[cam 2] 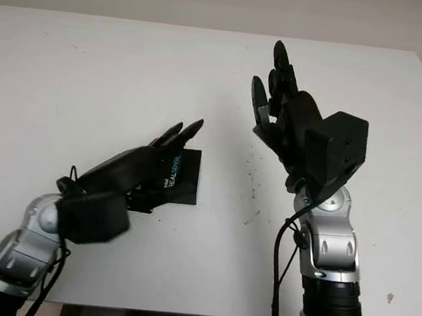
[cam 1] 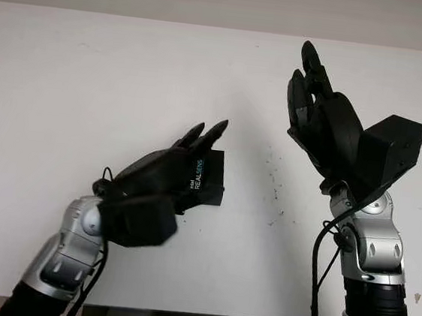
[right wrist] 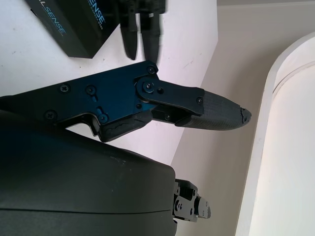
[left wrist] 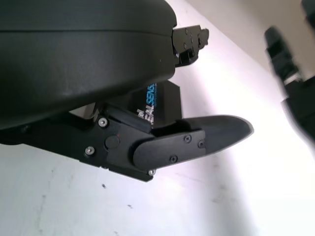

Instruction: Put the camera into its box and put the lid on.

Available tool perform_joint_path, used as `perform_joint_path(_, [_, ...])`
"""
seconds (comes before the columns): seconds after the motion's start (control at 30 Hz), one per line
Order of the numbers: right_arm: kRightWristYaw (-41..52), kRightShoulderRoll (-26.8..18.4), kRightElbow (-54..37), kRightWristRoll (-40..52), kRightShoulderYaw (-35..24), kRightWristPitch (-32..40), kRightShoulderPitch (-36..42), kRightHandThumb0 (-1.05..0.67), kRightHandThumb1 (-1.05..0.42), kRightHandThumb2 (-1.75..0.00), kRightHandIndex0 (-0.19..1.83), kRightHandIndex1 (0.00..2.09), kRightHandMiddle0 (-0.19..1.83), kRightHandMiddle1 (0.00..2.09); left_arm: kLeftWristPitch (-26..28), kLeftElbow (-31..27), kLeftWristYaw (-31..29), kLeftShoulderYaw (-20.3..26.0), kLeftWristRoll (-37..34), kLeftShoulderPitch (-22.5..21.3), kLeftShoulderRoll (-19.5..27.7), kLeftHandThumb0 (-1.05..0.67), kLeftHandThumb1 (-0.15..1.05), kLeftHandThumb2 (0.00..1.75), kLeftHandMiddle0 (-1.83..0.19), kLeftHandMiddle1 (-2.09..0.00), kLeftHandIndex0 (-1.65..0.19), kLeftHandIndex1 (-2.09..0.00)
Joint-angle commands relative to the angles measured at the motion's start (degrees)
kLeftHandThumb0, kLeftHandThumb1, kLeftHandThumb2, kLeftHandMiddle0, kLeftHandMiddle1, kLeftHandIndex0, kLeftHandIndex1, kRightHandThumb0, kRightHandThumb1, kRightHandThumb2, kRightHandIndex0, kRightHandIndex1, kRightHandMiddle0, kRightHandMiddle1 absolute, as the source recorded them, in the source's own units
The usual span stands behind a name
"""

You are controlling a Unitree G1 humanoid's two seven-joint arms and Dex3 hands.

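- Left hand (cam 1: pixel 166 170) lies over black RealSense box (cam 1: pixel 207 177) on white tabletop (cam 1: pixel 90 85); grip uncertain.
- Box sits straight on the table, the fingers slanting across it.
- Right hand (cam 1: pixel 318 113) open, raised, well apart.

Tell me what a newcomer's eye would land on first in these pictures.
First, the right hand, open and raised high above the white table on its right side, holding nothing. Next, the left hand low at centre-left, reaching over the black box printed REALSENSE, which sits on the table; whether it actually grips the box is hard to tell.
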Motion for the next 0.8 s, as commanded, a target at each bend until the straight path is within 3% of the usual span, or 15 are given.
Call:
perform_joint_path(0.0, [0.27, -0.59, -0.17, -0.34, 0.01, -0.9, 0.12, -0.74, -1.05, -0.63, -0.17, 0.05, -0.18, 0.05, 1.56, 0.68, -1.51, 2.5, -5.03, -1.01, 0.01, -0.8, 1.05, 0.61, 0.19, 0.0, 0.19, 0.0])
perform_joint_path(0.2, [0.4, -0.35, -0.57, -0.07, -0.37, -0.16, 0.14, -0.75, -1.05, -0.61, -0.17, 0.05, -0.17, 0.05, 1.89, 3.17, -4.18, 5.68, -13.97, -3.13, 1.26, -0.82, 1.05, 0.62, 0.19, 0.0, 0.19, 0.0])
perform_joint_path(0.27, [0.33, -0.28, -0.65, 0.0, -0.44, -0.1, 0.06, -0.75, -1.05, -0.61, -0.17, 0.05, -0.17, 0.05, 3.73, 3.2, -2.87, 8.66, -18.23, -3.91, 0.23, -0.84, 1.05, 0.61, 0.19, 0.0, 0.19, 0.0])
perform_joint_path(0.53, [0.2, -0.19, 0.0, -0.16, -0.19, -0.97, -0.25, -0.73, -1.05, -0.63, -0.18, 0.05, -0.19, 0.04, 1.47, 5.12, 10.38, 18.93, -29.84, -8.57, -7.58, -0.79, 1.05, 0.6, 0.19, 0.0, 0.19, 0.0])
perform_joint_path(0.77, [-2.17, 1.22, 1.09, -3.35, 2.21, -1.53, 1.18, -0.75, -1.05, -0.64, -0.19, 0.01, -0.19, 0.03, -3.69, 13.16, 18.57, 21.23, -28.45, -14.72, -9.22, -0.83, 1.05, 0.66, 0.19, 0.0, 0.19, 0.0])
